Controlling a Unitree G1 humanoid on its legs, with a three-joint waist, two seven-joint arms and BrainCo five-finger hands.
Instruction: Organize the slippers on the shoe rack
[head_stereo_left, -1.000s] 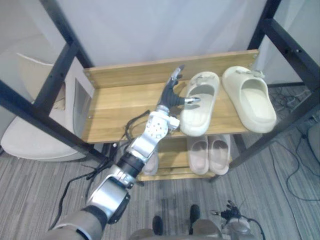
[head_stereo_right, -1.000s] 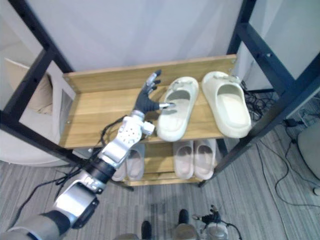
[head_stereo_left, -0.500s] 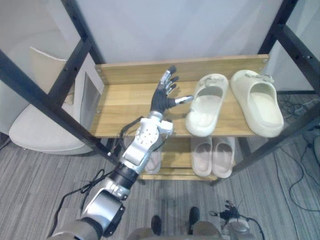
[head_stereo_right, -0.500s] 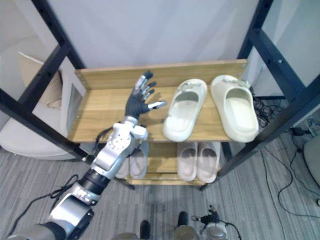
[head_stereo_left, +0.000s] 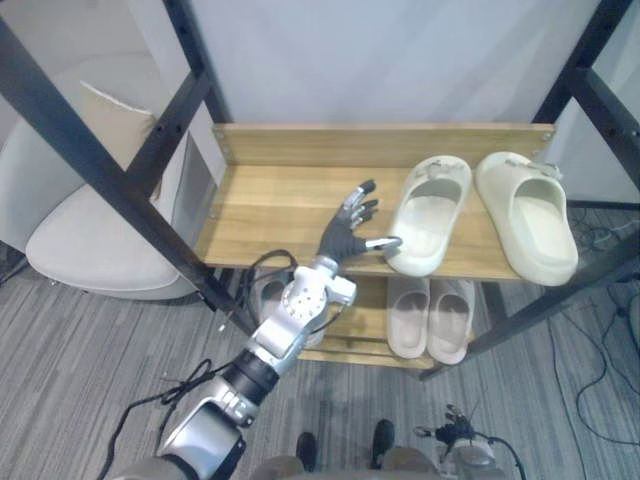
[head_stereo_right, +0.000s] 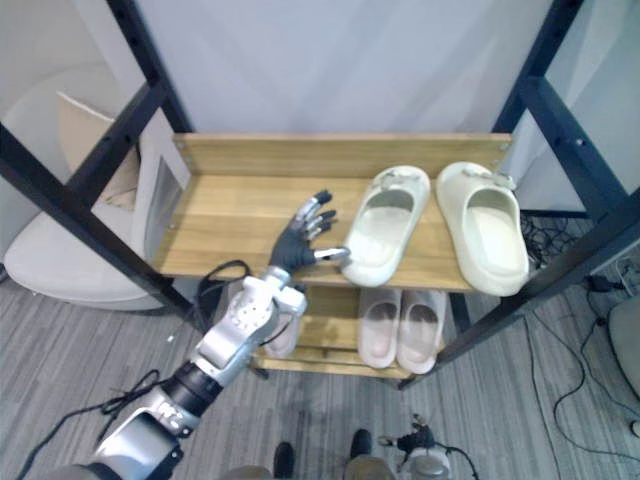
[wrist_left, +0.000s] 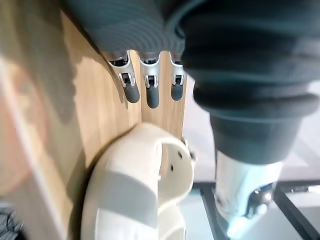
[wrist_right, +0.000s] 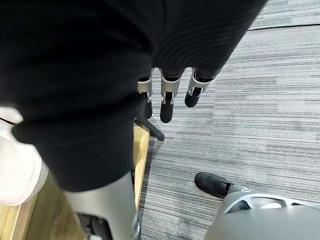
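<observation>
The left hand (head_stereo_left: 346, 232) is hovering over the top shelf (head_stereo_left: 265, 205) of the wooden shoe rack, with straight, spread fingers and nothing in its hold. Its thumb is reaching toward the heel of the near cream slipper (head_stereo_left: 428, 213). The thumb tip is lying right at the heel edge, but I cannot tell if it is really touching. In the left wrist view the fingertips (wrist_left: 148, 96) are pointing along the board just beside this slipper (wrist_left: 132, 190), not going around it.

This slipper is lying at an angle, with its heel near the front edge of the shelf and turned to the left. The second cream slipper (head_stereo_left: 526, 215) is lying straighter, just beside it on the right, and the two toes are coming close together. So the pair is on the rack, but I judge it is not yet neatly parallel. An open hand at the heel is probably for pushing the slipper straight, not for lifting it.

On the lower shelf a pinkish pair (head_stereo_left: 428, 316) is sitting side by side, already tidy.

The right hand (wrist_right: 167, 100) is hanging low over the grey carpet (wrist_right: 260, 90), its fingers relaxed and carrying nothing.
</observation>
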